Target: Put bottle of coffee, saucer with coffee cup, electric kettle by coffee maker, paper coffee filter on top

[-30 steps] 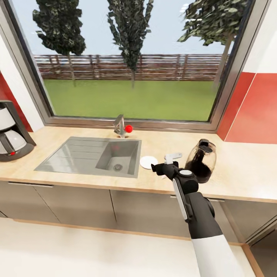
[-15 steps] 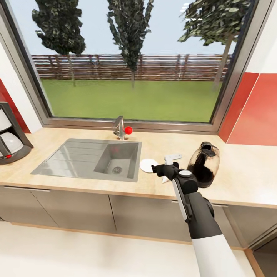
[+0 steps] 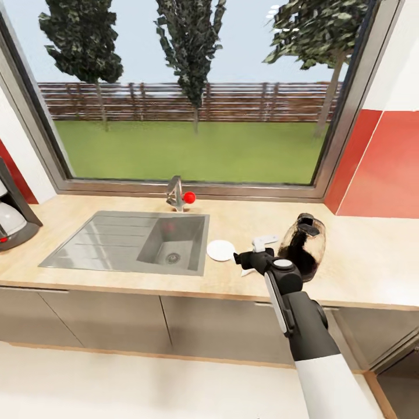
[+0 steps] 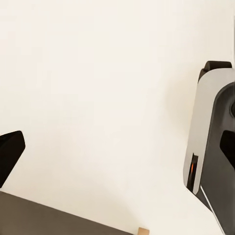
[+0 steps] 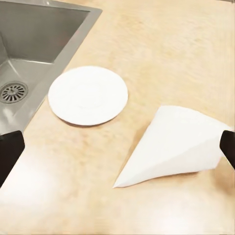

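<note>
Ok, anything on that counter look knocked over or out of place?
Yes. The electric kettle stands flat on the countertop, but the paper coffee filter lies on its side by the saucer.

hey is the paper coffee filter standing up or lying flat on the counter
Lying on its side: the paper coffee filter rests along the countertop, beside the saucer.

pale floor [image 4: 98, 88] | dark fingertip [image 4: 9, 154] at one edge | grey-black robot body [image 4: 215, 142] at the opposite edge
</note>
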You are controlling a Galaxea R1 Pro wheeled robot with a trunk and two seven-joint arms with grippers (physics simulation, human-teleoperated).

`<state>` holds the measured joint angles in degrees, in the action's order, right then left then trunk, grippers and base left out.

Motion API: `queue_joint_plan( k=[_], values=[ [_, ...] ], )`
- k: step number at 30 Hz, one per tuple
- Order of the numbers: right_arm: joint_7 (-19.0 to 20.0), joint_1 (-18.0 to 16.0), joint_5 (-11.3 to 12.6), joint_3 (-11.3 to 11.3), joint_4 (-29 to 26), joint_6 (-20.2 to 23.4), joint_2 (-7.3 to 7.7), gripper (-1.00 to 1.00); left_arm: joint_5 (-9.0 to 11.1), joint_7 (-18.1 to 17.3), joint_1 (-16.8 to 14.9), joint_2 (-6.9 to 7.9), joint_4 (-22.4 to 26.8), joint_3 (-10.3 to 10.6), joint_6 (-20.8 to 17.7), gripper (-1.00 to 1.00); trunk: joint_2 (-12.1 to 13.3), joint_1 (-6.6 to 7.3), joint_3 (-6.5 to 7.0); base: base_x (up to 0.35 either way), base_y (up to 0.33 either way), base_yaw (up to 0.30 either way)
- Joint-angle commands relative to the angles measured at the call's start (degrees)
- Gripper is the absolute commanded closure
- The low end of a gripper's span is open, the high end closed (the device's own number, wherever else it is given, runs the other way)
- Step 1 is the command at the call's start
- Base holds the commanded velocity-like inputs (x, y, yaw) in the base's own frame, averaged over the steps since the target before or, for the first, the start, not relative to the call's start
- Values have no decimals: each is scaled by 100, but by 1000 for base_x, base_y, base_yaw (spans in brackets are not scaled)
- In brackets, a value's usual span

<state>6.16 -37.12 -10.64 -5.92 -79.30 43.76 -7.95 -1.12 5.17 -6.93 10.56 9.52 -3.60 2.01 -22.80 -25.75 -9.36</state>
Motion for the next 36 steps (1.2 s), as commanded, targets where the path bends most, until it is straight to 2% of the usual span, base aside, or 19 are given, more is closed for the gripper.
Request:
queue_joint_plan(
  k=[1, 8, 14, 36],
  values=[
    [52, -6, -63, 3, 4, 27, -1, -100, -11, 1, -3, -2, -3, -35, 20, -100, -12, -3, -12, 0, 0, -235],
    [51, -6, -62, -3, 41, 27, 3, -100, -11, -5, -3, -2, -3, -35, 19, -100, -12, -3, -12, 59, 0, -154],
    [51, -6, -61, -6, 56, 27, 4, -100, -11, 2, -2, 0, -6, -35, 11, -100, -12, -3, -12, 233, 0, -17],
    [51, -6, -61, 3, 578, 18, 28, -100, -11, 10, -2, -2, -27, -35, 14, -100, -12, -3, -12, 86, 0, 0]
  ],
)
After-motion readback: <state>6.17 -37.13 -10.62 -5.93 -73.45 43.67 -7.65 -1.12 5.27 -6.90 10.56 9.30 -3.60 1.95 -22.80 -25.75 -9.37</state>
